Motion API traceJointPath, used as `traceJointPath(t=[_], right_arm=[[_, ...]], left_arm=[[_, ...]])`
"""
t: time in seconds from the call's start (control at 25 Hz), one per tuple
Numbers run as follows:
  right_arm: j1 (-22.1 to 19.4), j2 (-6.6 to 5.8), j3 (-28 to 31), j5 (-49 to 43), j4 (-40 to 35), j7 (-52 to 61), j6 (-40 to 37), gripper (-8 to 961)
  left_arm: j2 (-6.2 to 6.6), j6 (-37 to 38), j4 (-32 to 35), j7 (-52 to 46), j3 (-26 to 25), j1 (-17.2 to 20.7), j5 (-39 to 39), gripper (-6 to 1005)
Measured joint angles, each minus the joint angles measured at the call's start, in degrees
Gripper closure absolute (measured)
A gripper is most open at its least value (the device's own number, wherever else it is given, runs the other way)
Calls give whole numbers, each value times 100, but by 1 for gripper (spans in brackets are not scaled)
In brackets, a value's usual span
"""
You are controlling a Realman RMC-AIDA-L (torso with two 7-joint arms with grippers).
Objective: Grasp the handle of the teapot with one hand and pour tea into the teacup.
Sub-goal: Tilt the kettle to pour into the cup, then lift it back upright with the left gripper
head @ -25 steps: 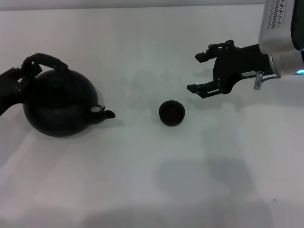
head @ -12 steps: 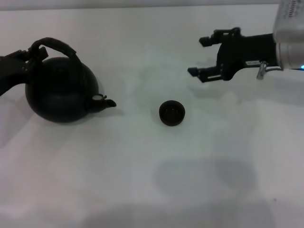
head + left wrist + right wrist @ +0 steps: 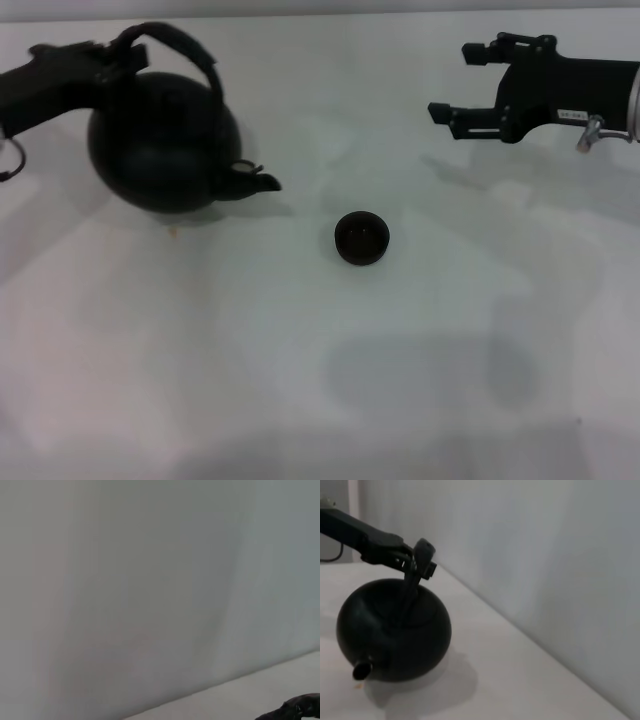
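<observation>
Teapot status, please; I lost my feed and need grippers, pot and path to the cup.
Left gripper shut on the handle, teapot lifted, spout toward teacup. Right gripper open, far right, idle. Nothing between teapot and teacup.

Table [image 3: 300,400]: my white, matte work surface, filling nearly all of my head view.
Wall [image 3: 545,555]: a plain pale grey wall meeting my table's far edge.
Speck [image 3: 172,231]: one small tan fleck on my tabletop; what it is I cannot tell.
</observation>
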Motion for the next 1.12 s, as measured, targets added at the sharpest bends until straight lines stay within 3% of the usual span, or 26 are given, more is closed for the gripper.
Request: traceJointPath(t=[0.32,0.72,1.12], right_arm=[[-220,-32,331,849,-358,-721,144,109],[-331,-54,899,1176,-919,-1174,613,109],[-378,-64,977,1225,-1035,-1260,716,109]], left_arm=[[-7,-374,796,-1126,798,-168,940,827],[-22,-445,1292,-2270,1146,-537,2212,828],[-17,-452,1573,-2914,1467,-809,2871,828]])
